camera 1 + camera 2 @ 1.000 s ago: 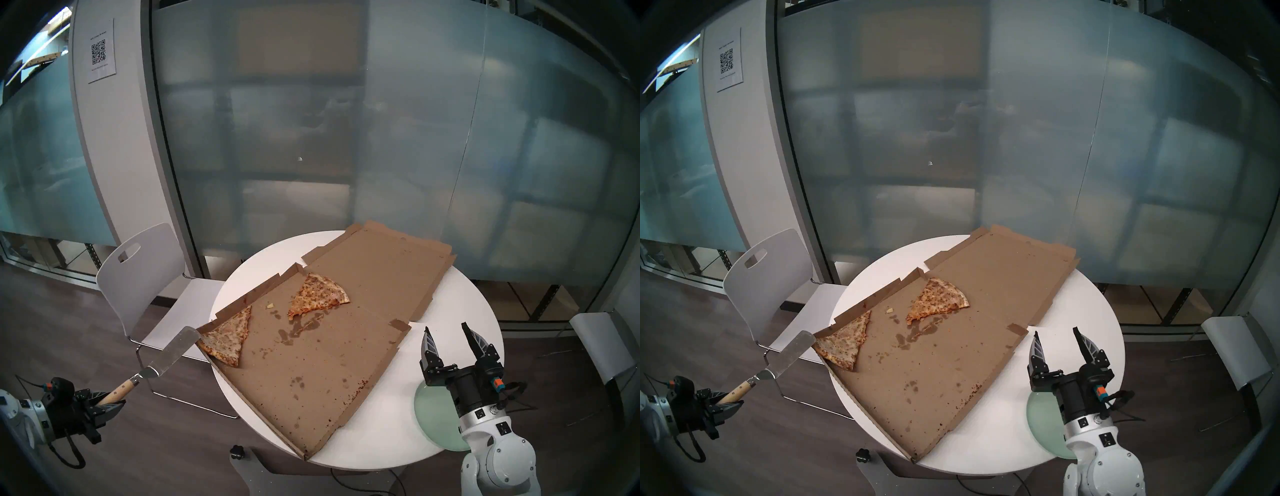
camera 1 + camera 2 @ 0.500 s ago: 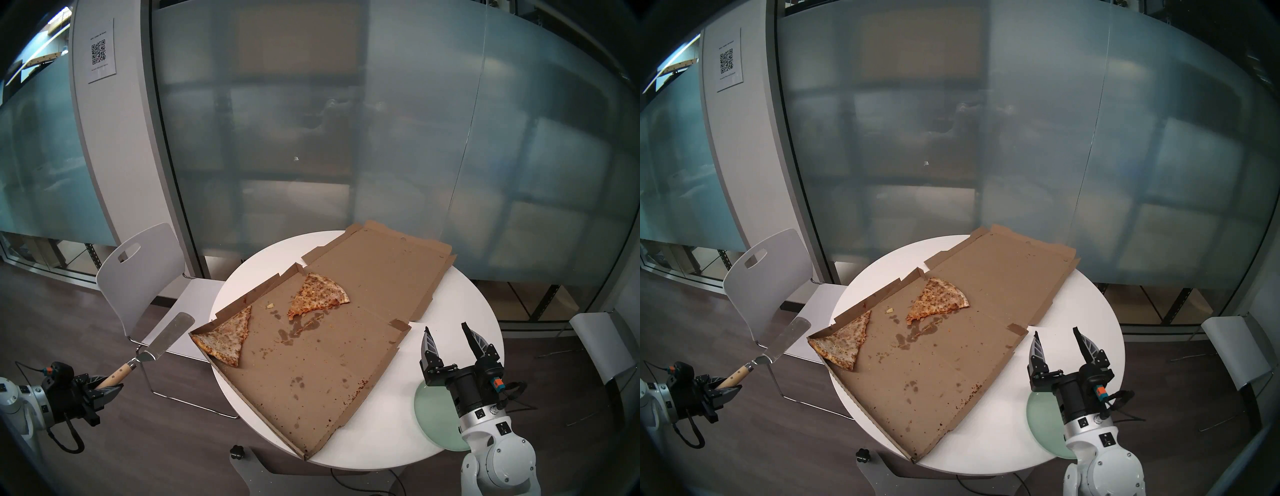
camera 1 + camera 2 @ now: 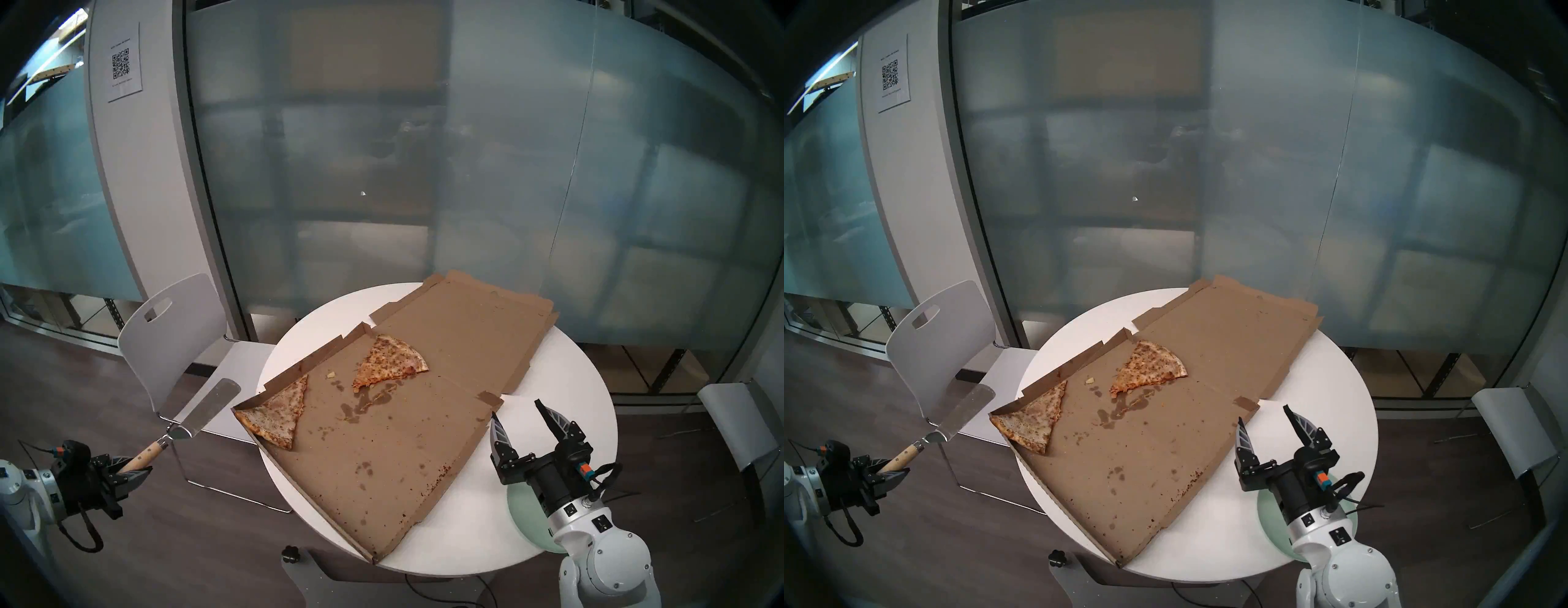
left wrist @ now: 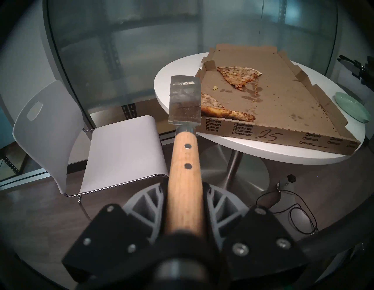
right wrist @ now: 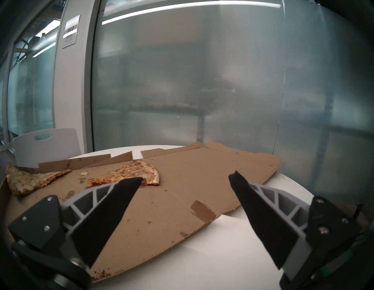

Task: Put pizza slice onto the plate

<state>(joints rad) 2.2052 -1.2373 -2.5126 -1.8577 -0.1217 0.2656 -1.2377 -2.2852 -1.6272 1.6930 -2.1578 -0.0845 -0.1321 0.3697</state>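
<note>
While the pizza slice (image 3: 276, 415) lies in the near left corner of the open pizza box (image 3: 382, 446), both arms hover off to either side.
Left gripper (image 3: 127, 470) pinches the wooden handle of a metal spatula (image 3: 203, 409), blade held beside the box, clear of the slice. Right gripper (image 3: 517, 418) hangs with fingers spread and empty above the white table (image 3: 466, 539), just past the mint-green plate (image 3: 528, 520).
</note>
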